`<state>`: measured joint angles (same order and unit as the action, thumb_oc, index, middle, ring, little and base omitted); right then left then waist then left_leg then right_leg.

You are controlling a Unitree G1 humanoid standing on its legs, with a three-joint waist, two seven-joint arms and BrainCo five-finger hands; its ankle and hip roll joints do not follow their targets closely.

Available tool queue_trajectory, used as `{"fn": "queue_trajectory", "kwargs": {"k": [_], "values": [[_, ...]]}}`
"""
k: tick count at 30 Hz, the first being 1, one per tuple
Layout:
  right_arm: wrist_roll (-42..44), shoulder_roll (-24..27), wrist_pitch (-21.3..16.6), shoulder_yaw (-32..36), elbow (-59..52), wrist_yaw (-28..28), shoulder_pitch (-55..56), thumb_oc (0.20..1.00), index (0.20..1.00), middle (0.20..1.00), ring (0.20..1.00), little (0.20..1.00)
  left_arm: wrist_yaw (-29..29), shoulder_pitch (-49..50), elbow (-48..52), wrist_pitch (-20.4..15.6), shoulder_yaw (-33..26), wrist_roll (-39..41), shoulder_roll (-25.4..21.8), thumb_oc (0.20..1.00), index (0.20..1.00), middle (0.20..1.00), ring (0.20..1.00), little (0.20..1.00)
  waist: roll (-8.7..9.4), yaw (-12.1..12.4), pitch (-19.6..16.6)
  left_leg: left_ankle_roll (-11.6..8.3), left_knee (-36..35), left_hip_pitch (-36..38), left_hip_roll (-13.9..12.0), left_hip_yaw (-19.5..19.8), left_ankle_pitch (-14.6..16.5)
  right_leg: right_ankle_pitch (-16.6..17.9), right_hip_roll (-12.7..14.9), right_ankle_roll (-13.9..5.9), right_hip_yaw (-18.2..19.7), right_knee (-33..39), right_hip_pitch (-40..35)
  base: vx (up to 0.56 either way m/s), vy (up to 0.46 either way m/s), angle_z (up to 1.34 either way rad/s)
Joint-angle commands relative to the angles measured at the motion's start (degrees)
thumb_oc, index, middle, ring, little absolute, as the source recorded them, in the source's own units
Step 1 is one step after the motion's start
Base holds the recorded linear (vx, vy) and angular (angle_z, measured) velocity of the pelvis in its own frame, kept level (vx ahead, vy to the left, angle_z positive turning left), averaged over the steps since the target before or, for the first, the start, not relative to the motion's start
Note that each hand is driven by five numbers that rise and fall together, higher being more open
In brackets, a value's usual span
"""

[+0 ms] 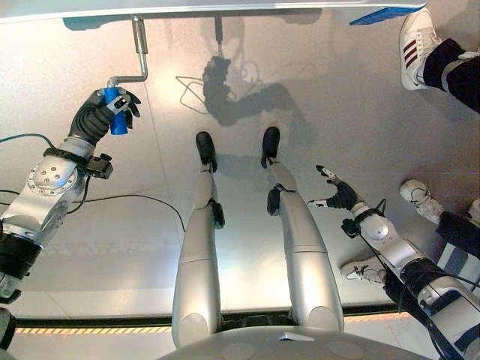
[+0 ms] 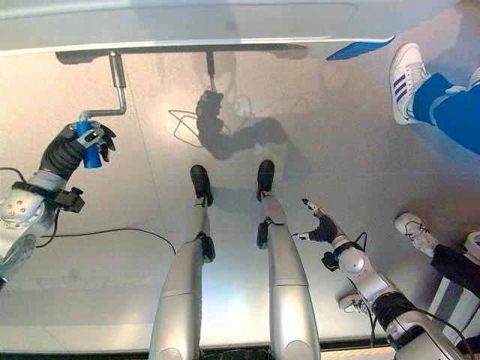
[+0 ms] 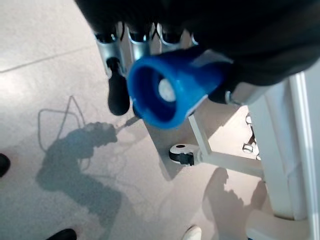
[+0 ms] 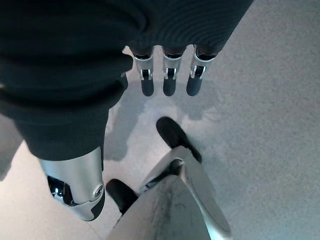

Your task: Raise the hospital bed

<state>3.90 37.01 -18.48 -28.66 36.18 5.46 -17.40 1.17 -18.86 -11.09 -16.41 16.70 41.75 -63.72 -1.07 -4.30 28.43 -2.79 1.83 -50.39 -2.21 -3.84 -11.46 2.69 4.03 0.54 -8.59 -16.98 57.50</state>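
The left hand [image 1: 105, 109] was clamped round the blue grip [image 1: 115, 120] of the crank [image 1: 139, 52], its fingers curled over the grip and the thumb closing the other side. The crank's metal shaft ran from under the edge of the bed [image 1: 187, 7], bent sideways, and ended in the grip, which pointed toward the robot. In the left wrist view the grip's open blue end [image 3: 172, 85] faced the camera, with fingers [image 3: 137, 42] wrapped over its far side and a bed castor [image 3: 181, 154] on the floor beyond.

The right hand [image 1: 335, 193] hung low at the robot's right side, fingers straight and spread, holding nothing, well apart from the crank.

The step in hand seemed to be turning the crank to lift the bed. To do it well, the hand likely needed to sweep a full circle about the shaft's axis, not pull along it, and the hold should have been loose enough for the grip to spin in the palm as the wrist went round. A stiff hold risked twisting the wrist or slipping off at the far side of the circle. How far the bed had risen could not be judged.

A person's shoes [image 1: 416, 37] stood near the bed's corner, and another pair [image 1: 420, 199] beside the right arm, so a wide elbow swing was best avoided.
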Motion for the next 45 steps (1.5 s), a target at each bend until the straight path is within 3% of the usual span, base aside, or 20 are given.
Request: {"fn": "queue_trajectory", "kwargs": {"k": [1, 8, 20, 45], "values": [[-0.6, 2.0, -1.6, 0.5, -1.1, 0.2, 5.2, 1.000, 1.000, 1.000, 1.000, 1.000, 1.8, 8.6, -1.0, -4.1, -1.9, -3.3, 2.3, 0.200, 0.200, 0.200, 0.200, 0.200, -0.60, 0.7, -1.6, 3.30, 1.3, 1.1, 5.9, 0.6, 3.1, 7.2, -1.7, -6.67, -1.2, 7.7, -3.1, 0.00, 0.000, 0.00], [-0.8, 1.1, -1.0, 0.7, -1.5, 0.9, 3.8, 1.000, 1.000, 1.000, 1.000, 1.000, 4.5, 0.1, -12.2, -2.5, -0.2, -5.1, 9.6, 0.200, 0.200, 0.200, 0.200, 0.200, 0.27, 0.1, -1.5, 3.39, 1.1, 1.0, 5.9, 0.4, 3.1, 7.1, -1.8, -6.53, -1.1, 8.1, -3.2, 0.00, 0.009, 0.00], [-0.7, 0.2, 0.2, 0.3, -1.9, 1.0, 1.8, 1.000, 1.000, 1.000, 1.000, 1.000, 8.1, -15.2, -30.6, 0.8, 1.8, -7.5, 17.5, 0.200, 0.200, 0.200, 0.200, 0.200, 2.07, -1.4, -0.9, 3.48, 1.1, 0.5, 5.4, 0.0, 3.4, 7.2, -2.0, -6.38, -0.8, 8.0, -2.7, 0.00, 0.000, 0.00], [1.9, 0.5, 0.6, -2.3, -4.1, -0.4, 0.5, 1.000, 1.000, 1.000, 1.000, 1.000, 11.5, -31.3, -43.8, 4.3, 7.7, -13.5, 23.2, 0.200, 0.200, 0.200, 0.200, 0.200, 4.30, -4.4, -0.6, 4.99, 10.2, -5.5, 5.4, -1.4, 8.8, 6.1, -2.3, -5.89, 1.5, 3.5, 2.6, 0.00, -0.001, -0.01]]}}
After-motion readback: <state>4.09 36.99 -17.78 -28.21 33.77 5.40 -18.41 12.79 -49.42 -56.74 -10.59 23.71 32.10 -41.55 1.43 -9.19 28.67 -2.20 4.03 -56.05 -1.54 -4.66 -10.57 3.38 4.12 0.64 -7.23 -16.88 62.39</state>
